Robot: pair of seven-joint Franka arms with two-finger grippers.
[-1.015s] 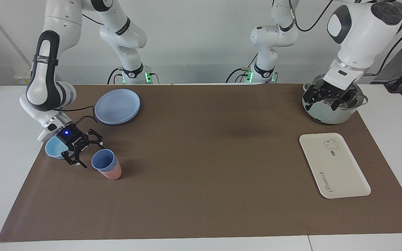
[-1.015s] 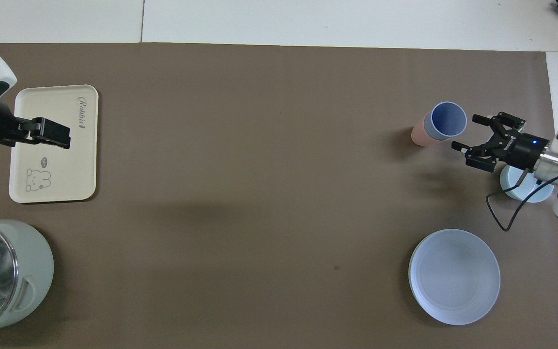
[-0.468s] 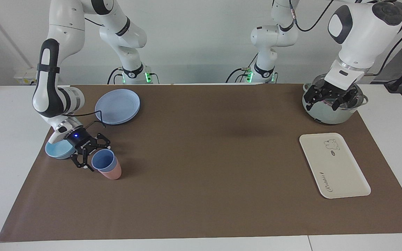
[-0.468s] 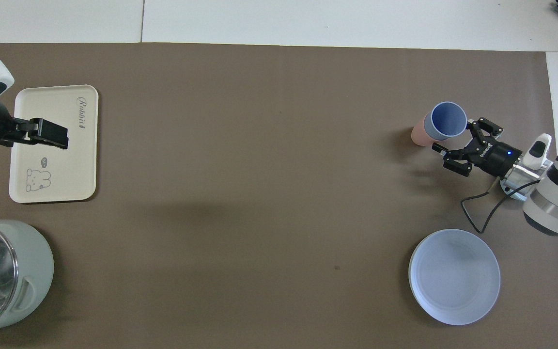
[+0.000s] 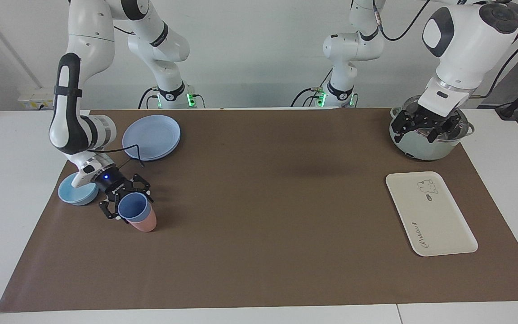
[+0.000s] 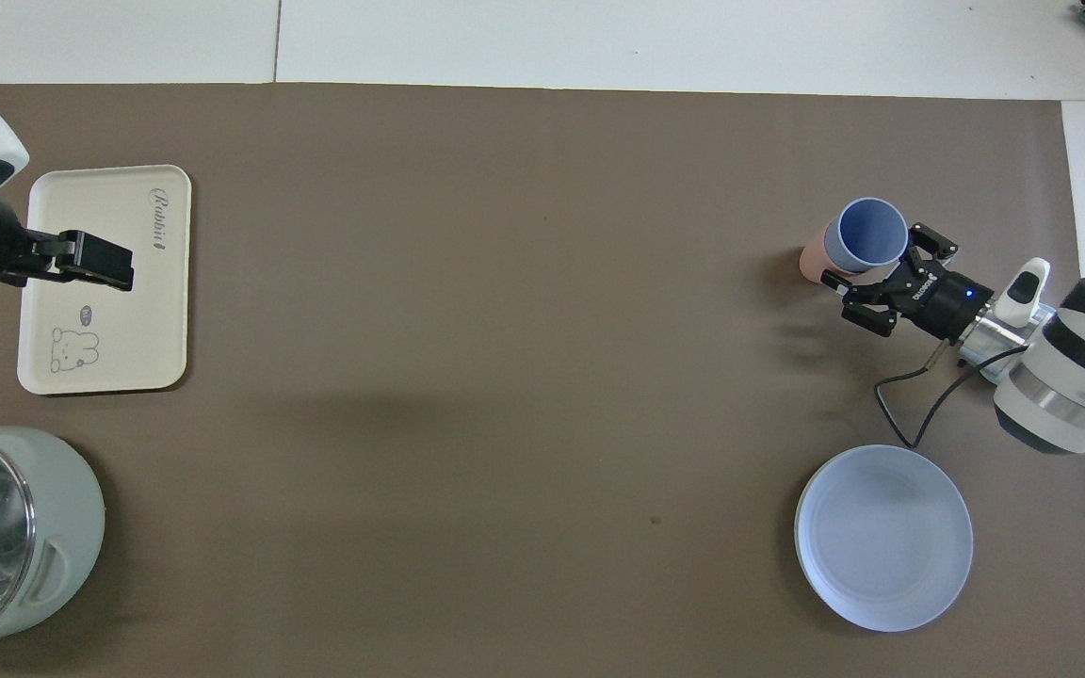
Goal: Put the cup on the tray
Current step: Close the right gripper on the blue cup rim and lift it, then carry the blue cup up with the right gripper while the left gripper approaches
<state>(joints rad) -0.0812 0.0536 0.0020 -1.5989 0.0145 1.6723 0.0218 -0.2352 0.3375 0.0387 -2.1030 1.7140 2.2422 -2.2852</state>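
Note:
The periwinkle cup (image 5: 132,207) (image 6: 872,234) stands at the right arm's end of the table, seated in a salmon-pink cup (image 5: 145,223) (image 6: 814,264). My right gripper (image 5: 127,201) (image 6: 878,256) is low and open, one finger on each side of the blue cup's wall, and I cannot tell whether they touch it. The cream tray (image 5: 439,225) (image 6: 128,330) lies bare at the left arm's end. My left gripper (image 5: 425,129) (image 6: 117,267) waits open in the air above the tray, holding nothing.
A grey-green pot (image 5: 421,148) (image 6: 15,527) with a glass lid stands nearer the robots than the tray. A round blue plate (image 5: 151,137) (image 6: 882,537) and a light-blue bowl (image 5: 75,192) lie close to the cups.
My right gripper has moved closer to the cups, and its open fingers now straddle the blue cup. The left arm has barely moved.

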